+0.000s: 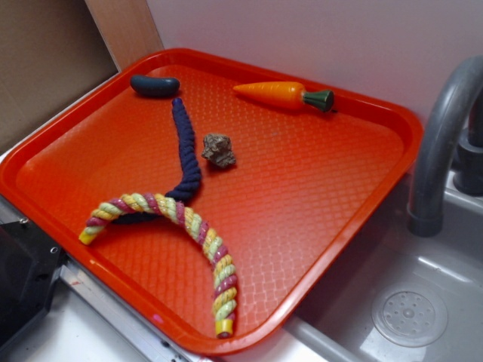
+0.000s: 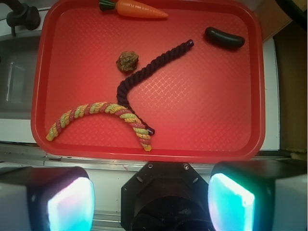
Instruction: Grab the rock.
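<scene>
The rock point(image 1: 219, 149) point(image 2: 127, 61) is a small lumpy brown-grey stone lying near the middle of the red tray point(image 1: 392, 121) point(image 2: 43, 72), just beside the dark navy rope point(image 1: 186, 151) point(image 2: 144, 72). In the wrist view my gripper point(image 2: 151, 198) hangs high above the tray's near edge, far from the rock. Its two glowing pads point(image 2: 72, 204) stand wide apart with nothing between them. The exterior view does not show the gripper.
On the tray also lie a carrot toy point(image 1: 283, 94) point(image 2: 134, 8), a smooth dark navy oblong point(image 1: 155, 85) point(image 2: 224, 37) and a striped yellow-pink rope point(image 1: 181, 226) point(image 2: 98, 118). A grey faucet point(image 1: 441, 143) and sink drain point(image 1: 410, 317) sit beside the tray.
</scene>
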You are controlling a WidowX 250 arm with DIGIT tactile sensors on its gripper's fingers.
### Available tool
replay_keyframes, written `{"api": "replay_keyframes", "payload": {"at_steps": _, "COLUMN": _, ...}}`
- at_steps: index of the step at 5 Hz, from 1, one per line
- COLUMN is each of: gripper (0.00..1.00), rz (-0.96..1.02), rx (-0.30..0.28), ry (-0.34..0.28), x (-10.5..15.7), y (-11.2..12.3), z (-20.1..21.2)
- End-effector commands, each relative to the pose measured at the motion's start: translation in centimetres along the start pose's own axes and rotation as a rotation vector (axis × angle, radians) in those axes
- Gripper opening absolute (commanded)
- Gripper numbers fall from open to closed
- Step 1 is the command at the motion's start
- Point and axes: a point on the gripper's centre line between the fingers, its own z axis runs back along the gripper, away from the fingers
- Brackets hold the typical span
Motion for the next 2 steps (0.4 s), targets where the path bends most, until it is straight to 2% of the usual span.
{"api": "replay_keyframes", "payload": {"at_steps": 1, "gripper": 1.00, "rz": 0.000, "rx": 0.000, "ry": 0.000, "x": 0.0, "y": 0.0, "z": 0.0}}
{"api": "replay_keyframes", "payload": {"at_steps": 2, "gripper": 1.00, "rz": -0.069, "rx": -0.010, "ry": -0.046, "x": 1.8, "y": -0.4, "z": -1.8}}
